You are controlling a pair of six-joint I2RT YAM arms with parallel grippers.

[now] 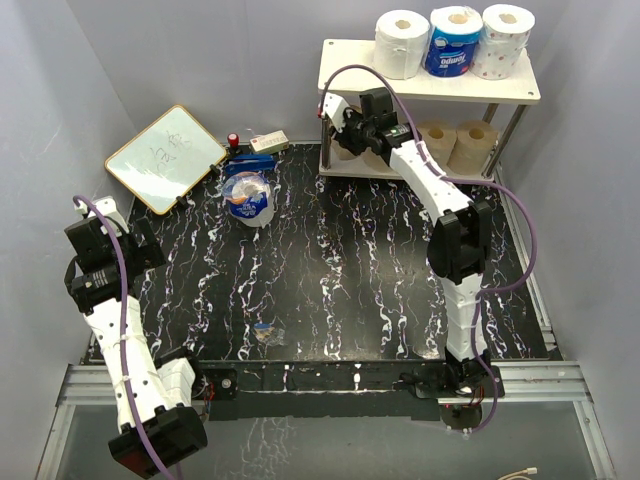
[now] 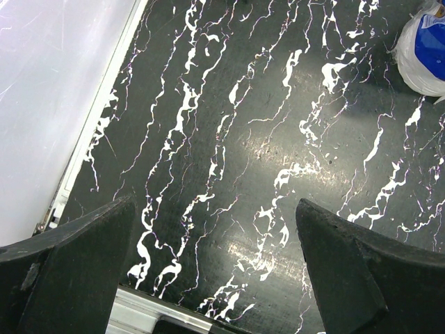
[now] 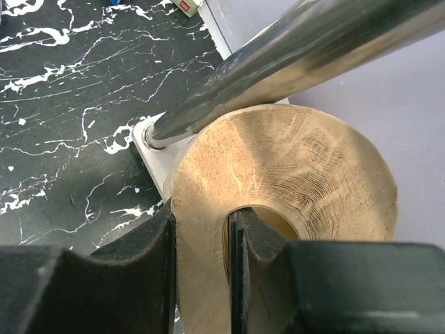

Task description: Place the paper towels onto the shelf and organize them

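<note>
The shelf (image 1: 430,85) stands at the far right. On its top board stand a white roll (image 1: 402,42), a blue-wrapped roll (image 1: 455,42) and a dotted white roll (image 1: 505,40). Four tan rolls (image 1: 475,145) stand on the lower board. My right gripper (image 1: 347,135) reaches into the left end of the lower tier. In the right wrist view it (image 3: 201,223) is shut on a tan roll (image 3: 292,160), one finger in the core and one outside, beside the metal shelf leg (image 3: 278,62). My left gripper (image 1: 140,242) (image 2: 215,264) hangs open and empty over the table's left side.
A framed whiteboard (image 1: 170,155) leans at the far left. A clear bag with something blue inside (image 1: 248,197) (image 2: 424,49) lies on the black marbled table (image 1: 350,280). A red-capped item (image 1: 233,140) and a small box (image 1: 268,143) sit behind it. A small wrapper (image 1: 265,332) lies near the front.
</note>
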